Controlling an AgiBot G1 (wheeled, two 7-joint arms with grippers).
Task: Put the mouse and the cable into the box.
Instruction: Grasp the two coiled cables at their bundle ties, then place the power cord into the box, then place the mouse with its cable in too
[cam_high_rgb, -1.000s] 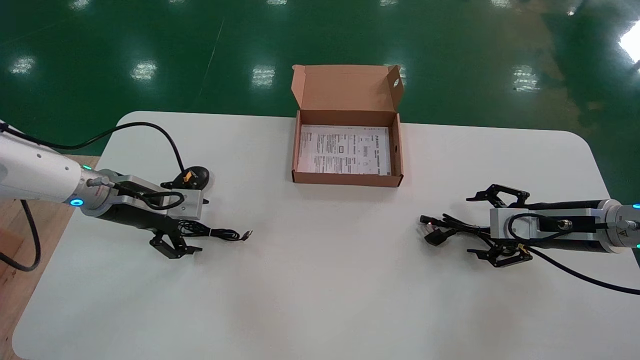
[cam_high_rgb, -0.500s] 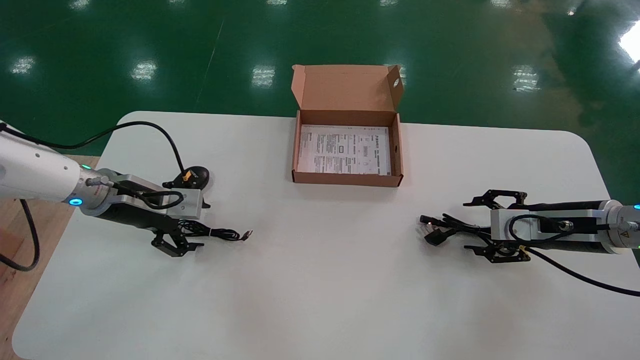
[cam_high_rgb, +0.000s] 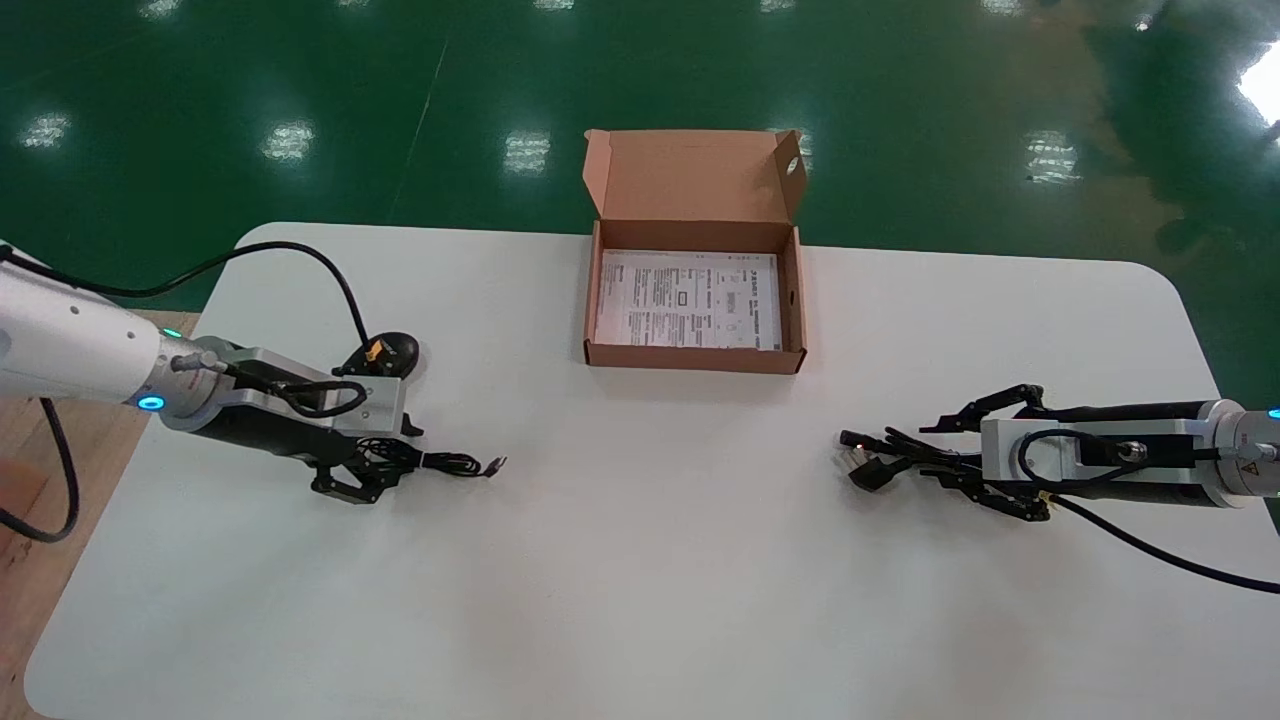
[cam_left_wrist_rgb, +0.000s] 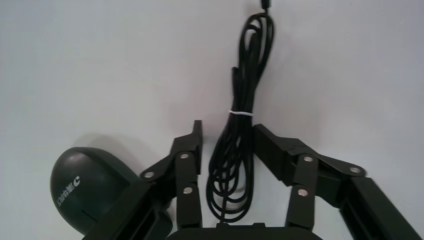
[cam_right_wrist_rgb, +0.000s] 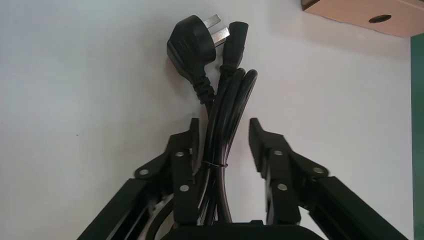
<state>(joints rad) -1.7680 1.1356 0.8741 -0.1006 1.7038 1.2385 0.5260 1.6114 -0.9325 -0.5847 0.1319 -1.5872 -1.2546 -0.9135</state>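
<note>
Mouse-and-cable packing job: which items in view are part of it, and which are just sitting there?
In the job:
- mouse
- thin cable bundle, straddled by the open left gripper
- power cord, straddled by the open right gripper
- box, lid up

Just there:
- printed sheet inside the box
- table

The left arm's white cylindrical shell ends in a cyan-lit ring, and each wrist carries a silver block housing trailing a thick black lead. The black linkage left gripper and right gripper have flat fingers pinned by small silver screws; a yellow warning triangle marks the right wrist.
</note>
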